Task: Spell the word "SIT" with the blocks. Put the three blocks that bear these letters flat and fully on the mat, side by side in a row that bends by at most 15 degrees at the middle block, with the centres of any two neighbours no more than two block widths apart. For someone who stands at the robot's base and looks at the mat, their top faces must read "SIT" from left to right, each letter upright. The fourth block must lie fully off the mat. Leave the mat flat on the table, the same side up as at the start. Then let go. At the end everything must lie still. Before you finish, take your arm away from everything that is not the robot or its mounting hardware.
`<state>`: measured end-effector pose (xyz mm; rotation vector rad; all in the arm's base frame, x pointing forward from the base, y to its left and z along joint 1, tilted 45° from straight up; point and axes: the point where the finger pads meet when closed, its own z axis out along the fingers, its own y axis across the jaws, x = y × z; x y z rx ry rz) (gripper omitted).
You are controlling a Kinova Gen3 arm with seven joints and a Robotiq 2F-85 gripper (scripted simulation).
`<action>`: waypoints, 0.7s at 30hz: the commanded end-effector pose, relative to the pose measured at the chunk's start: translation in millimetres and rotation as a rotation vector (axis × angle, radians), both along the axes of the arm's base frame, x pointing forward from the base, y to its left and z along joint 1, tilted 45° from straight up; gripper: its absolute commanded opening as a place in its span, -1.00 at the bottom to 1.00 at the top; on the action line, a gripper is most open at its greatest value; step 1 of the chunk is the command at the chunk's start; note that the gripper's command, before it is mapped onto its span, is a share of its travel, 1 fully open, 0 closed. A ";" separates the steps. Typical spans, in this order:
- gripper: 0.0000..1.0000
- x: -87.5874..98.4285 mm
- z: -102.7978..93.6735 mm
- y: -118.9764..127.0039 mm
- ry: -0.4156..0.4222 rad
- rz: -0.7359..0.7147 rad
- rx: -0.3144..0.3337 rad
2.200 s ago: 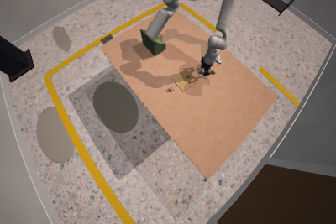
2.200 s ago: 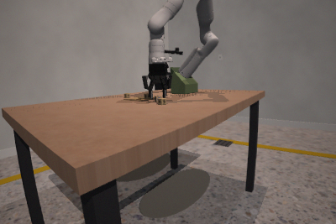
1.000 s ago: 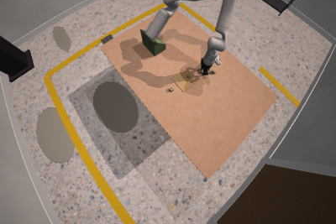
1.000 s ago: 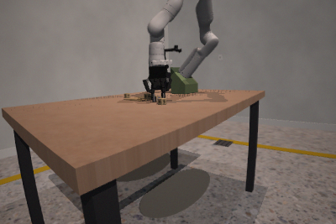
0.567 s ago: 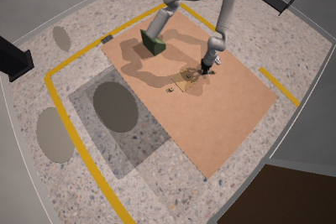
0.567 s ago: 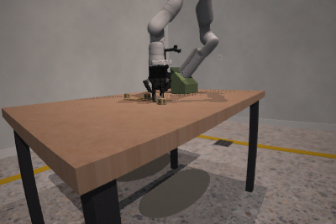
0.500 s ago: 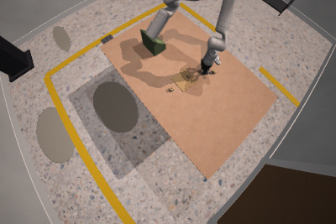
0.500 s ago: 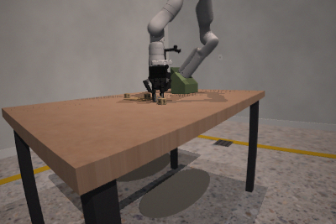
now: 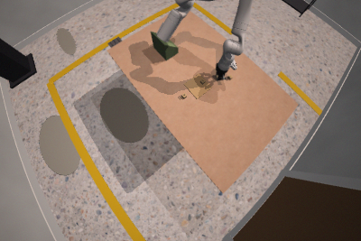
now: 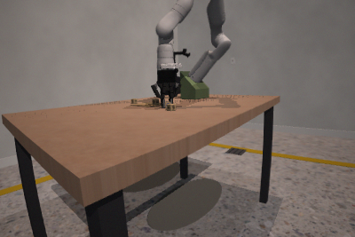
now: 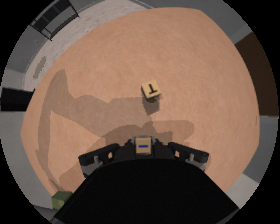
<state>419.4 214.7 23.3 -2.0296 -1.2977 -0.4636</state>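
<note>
My gripper point(image 9: 220, 78) point(image 10: 166, 105) point(image 11: 143, 141) is low at the table beside the mat, shut on a block point(image 11: 143, 145) whose top shows a single blue bar, like an I seen sideways. A block with a dark T-like letter point(image 9: 229, 78) point(image 10: 171, 107) point(image 11: 151, 89) lies on the table off the mat, just beyond the gripper. The thin yellowish mat point(image 9: 195, 91) point(image 10: 139, 105) lies flat and bears a block point(image 9: 202, 81) point(image 10: 155, 101). Another block point(image 9: 183, 97) point(image 10: 134, 101) lies off the mat's far side. Letters on these last two are too small to read; the mat is hidden in the wrist view.
The green robot base point(image 9: 165, 48) point(image 10: 194, 87) point(image 11: 61, 199) stands at one end of the wooden table point(image 9: 226, 142) point(image 10: 102, 135) point(image 11: 200, 60). The arm's shadow falls across the table and mat. The T-like block is the nearest thing beside the fingers.
</note>
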 end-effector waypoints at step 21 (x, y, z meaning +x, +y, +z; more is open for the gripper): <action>-0.57 3.0 31.3 -31.2 -0.001 -0.001 0.000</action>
